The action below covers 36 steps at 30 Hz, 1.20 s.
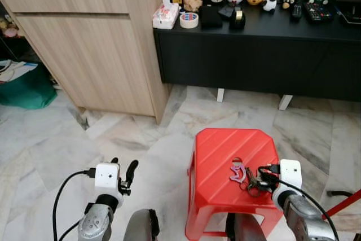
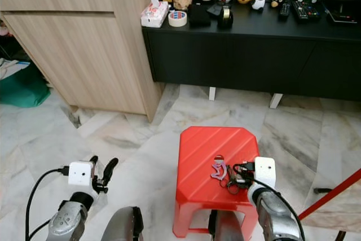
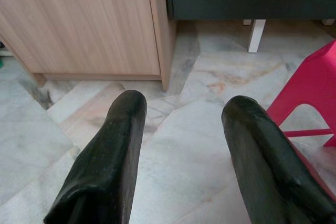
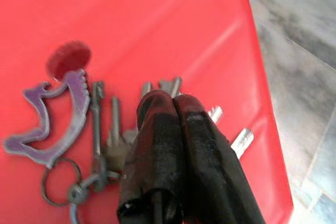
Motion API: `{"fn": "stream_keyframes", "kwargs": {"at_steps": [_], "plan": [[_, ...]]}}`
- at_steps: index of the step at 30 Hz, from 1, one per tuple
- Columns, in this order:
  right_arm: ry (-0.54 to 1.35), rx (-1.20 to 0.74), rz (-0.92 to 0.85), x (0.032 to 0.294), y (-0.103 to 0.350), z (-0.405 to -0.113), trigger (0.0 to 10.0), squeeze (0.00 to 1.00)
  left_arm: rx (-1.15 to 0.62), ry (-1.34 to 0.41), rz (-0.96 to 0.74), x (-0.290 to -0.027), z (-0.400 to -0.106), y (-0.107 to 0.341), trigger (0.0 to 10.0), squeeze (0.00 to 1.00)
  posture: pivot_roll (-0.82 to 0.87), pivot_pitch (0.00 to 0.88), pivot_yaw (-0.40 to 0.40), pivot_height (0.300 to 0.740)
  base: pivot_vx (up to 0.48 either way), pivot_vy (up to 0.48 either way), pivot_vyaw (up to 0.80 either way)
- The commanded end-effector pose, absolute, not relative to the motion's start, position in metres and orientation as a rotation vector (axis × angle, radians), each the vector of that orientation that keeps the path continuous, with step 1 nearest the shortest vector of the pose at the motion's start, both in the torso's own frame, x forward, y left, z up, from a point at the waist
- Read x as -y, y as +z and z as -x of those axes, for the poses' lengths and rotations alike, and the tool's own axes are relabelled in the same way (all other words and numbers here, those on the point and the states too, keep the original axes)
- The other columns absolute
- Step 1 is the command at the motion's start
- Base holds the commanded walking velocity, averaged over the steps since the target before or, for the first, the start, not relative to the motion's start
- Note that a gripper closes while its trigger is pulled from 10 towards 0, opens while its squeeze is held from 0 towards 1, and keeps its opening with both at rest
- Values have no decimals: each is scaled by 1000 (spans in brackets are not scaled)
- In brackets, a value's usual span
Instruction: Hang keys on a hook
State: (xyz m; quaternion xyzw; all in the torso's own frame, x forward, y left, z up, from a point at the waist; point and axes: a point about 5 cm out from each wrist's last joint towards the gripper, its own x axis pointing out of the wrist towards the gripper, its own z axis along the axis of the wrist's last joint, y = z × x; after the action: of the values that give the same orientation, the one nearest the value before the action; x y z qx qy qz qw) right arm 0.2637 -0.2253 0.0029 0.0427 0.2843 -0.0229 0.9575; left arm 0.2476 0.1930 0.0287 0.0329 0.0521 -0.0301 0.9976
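My right claw (image 4: 176,109) is down on the red plastic stool (image 1: 225,145), its two black fingers pressed together over the bunch of keys (image 4: 113,129). From the wrist view the tips look closed on top of the key blades, which fan out from under them, but I can't tell whether any metal is actually caught between the pads. The keys lie flat on the stool's top, near its right front edge, with a purple curved key fob (image 4: 50,121) and its ring (image 4: 58,187) just beside my fingers, next to the round hole in the seat.

My left claw (image 3: 181,145) hangs spread wide over the marble floor (image 1: 141,134), idle, well apart from the stool.

To do this pickup well, I'd judge a lift straight up, slow, watching that the whole bunch comes along and doesn't slip. Flat keys on smooth plastic slide easily; the ring or fob may give a surer hold. I can't make out a hook yet, so finding one comes next.
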Motion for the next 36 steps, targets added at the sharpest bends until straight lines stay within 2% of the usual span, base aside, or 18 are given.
{"fn": "stream_keyframes", "kwargs": {"at_steps": [1, 4, 5, 6, 7, 9, 10, 12, 13, 17, 25, 36], "plan": [[-43, -519, -106, 223, 12, -270, 0, 0, -121, -58, -85, -197, -246, 26, 10000, 0, 38, 89, 51, 599, 0, 0, 0], [-30, -503, -111, 220, 14, -272, 0, 0, -125, -58, -87, -198, -246, 26, 10000, 0, 37, 87, 49, 599, 0, 0, 0], [-25, -502, -112, 219, 13, -272, 1490, 0, -127, -56, -88, -198, -246, 25, 10000, 0, 37, 87, 49, 599, 0, 0, 0], [-25, -502, -112, 219, 13, -272, 1490, 0, -127, -56, -88, -198, -246, 25, 10000, 0, 37, 87, 49, 599, 0, 0, 0], [-27, -500, -112, 219, 13, -271, 10000, 0, -129, -55, -90, -198, -246, 25, 10000, 0, 37, 87, 49, 599, 0, 0, 0], [-42, -495, -111, 220, 13, -271, 10000, 0, -130, -55, -91, -198, -246, 25, 10000, 0, 38, 88, 48, 599, 0, 0, 0], [-64, -486, -112, 224, 14, -270, 10000, 118, -132, -55, -92, -198, -246, 25, 10000, 0, 38, 88, 48, 599, 0, 0, 0], [-71, -481, -112, 225, 15, -270, 10000, 118, -132, -54, -92, -198, -246, 25, 10000, 0, 38, 88, 48, 599, 0, 0, 0], [-110, -468, -109, 230, 16, -268, 10000, 1000, -134, -54, -92, -198, -246, 24, 10000, 0, 38, 88, 48, 599, 0, 0, 0], [-172, -465, -113, 237, 15, -261, 10000, 1000, -138, -54, -92, -197, -245, 23, 10000, 0, 38, 88, 48, 599, 0, 0, 0], [-134, -539, -128, 226, 4, -253, 10000, 1000, -139, -56, -92, -197, -245, 23, 10000, 0, 37, 93, 45, 599, 0, 0, 0], [-120, -577, -130, 226, 3, -252, 10000, 1000, -144, -56, -93, -197, -243, 21, 10000, 0, 37, 93, 45, 599, 0, 0, 0]]}}
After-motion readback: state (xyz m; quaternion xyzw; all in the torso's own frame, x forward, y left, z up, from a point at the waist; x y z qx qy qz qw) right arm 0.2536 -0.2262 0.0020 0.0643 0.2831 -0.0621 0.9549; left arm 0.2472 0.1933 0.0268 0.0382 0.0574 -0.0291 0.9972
